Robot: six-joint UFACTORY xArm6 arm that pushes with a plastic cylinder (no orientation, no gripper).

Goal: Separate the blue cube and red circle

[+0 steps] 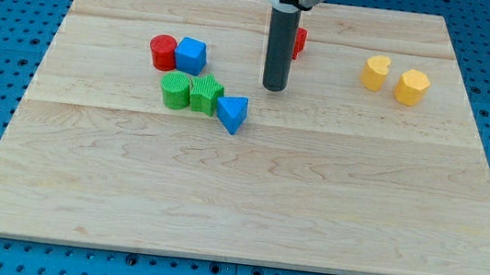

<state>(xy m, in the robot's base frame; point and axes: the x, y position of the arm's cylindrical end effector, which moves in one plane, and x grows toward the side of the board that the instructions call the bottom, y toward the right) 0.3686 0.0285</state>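
The blue cube sits on the wooden board at the upper left of centre. The red circle, a short red cylinder, touches the cube's left side. My tip rests on the board to the right of the blue cube, well apart from it. The dark rod rises from the tip to the view's top.
A green cylinder and a green star-like block lie just below the pair, with a blue triangle at their right. A red block shows partly behind the rod. Two yellow blocks lie at upper right.
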